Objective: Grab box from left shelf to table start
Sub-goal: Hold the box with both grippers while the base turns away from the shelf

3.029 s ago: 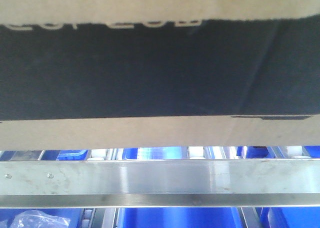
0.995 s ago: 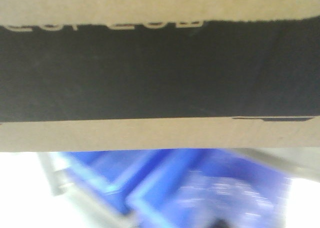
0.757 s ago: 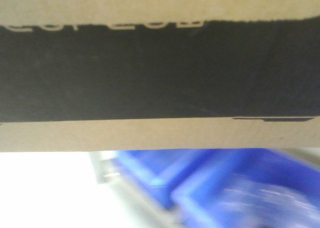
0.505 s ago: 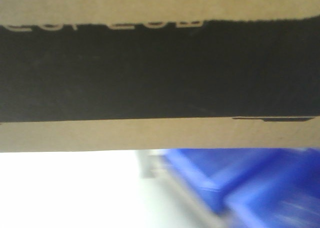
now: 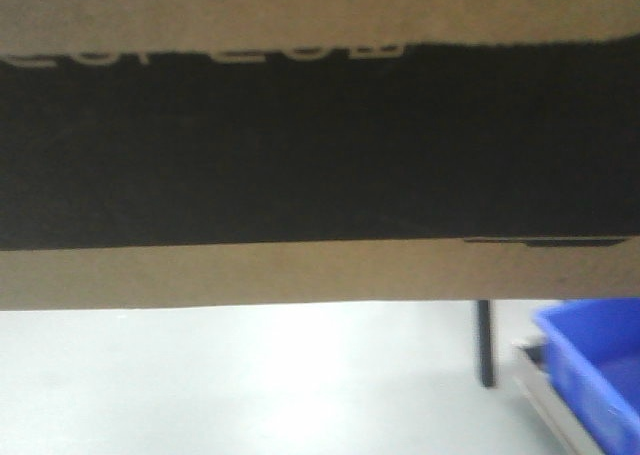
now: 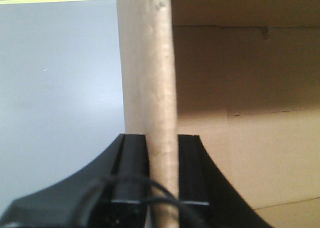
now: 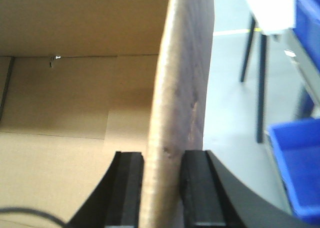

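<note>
You've got the box [image 5: 320, 145] right up against the front camera, its black printed panel filling most of the frame and its long axis running straight across from your left to your right. Pale floor [image 5: 250, 385] shows under its lower edge, so it's up in the air, clear of any support I can see. Look at the left wrist view: the left gripper [image 6: 161, 144] is clamped on the left end wall [image 6: 147, 62], one black finger [image 6: 132, 158] pressed to each face and nothing but cardboard between them, and the box's hollow inside opens away to the right of that wall. Right wrist view, mirror picture: the right gripper [image 7: 162, 160] is pinched tight on the right end wall [image 7: 185, 62], with the inside lying to its left. So the load hangs between your two claws, one at each end, neither arm nearer than the other. That's the relation that matters: to my eye both arms have to travel together at that same spacing, or a wall bends or slips out. Off past the right gripper there's a blue bin [image 7: 300, 178] low down, and beyond it a pale top on dark legs [image 7: 265, 10], which could be the table, though it's too washed out to be sure
</note>
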`<control>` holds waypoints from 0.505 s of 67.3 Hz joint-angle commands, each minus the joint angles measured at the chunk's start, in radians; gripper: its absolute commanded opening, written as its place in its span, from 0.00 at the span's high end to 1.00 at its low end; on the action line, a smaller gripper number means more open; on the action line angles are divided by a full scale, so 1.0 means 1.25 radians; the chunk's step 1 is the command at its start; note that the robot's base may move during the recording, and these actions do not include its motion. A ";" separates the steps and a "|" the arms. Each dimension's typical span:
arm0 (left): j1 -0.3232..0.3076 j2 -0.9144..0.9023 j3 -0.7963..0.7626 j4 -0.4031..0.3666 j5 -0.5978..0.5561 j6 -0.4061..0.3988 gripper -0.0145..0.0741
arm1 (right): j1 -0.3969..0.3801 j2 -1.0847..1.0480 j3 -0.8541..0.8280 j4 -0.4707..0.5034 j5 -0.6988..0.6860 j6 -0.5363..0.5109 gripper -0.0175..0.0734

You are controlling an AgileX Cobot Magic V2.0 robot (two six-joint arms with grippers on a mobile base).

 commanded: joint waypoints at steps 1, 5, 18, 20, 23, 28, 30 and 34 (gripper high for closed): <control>-0.009 -0.003 -0.031 -0.069 -0.134 0.009 0.94 | -0.005 0.012 -0.023 -0.001 -0.111 -0.005 0.74; -0.009 -0.003 -0.031 -0.069 -0.134 0.009 0.94 | -0.005 0.012 -0.023 -0.001 -0.111 -0.005 0.74; -0.009 -0.003 -0.031 -0.069 -0.134 0.009 0.94 | -0.005 0.012 -0.023 -0.001 -0.111 -0.005 0.74; -0.009 -0.003 -0.031 -0.069 -0.134 0.009 0.94 | -0.005 0.012 -0.023 -0.001 -0.111 -0.005 0.74; -0.009 -0.003 -0.031 -0.069 -0.134 0.009 0.94 | -0.005 0.012 -0.023 -0.001 -0.111 -0.005 0.74; -0.009 -0.003 -0.031 -0.069 -0.134 0.009 0.94 | -0.005 0.012 -0.023 -0.001 -0.111 -0.005 0.74; -0.009 -0.003 -0.031 -0.069 -0.134 0.009 0.94 | -0.005 0.012 -0.023 -0.001 -0.111 -0.005 0.74; -0.009 -0.003 -0.031 -0.069 -0.134 0.009 0.94 | -0.005 0.012 -0.023 -0.001 -0.111 -0.005 0.74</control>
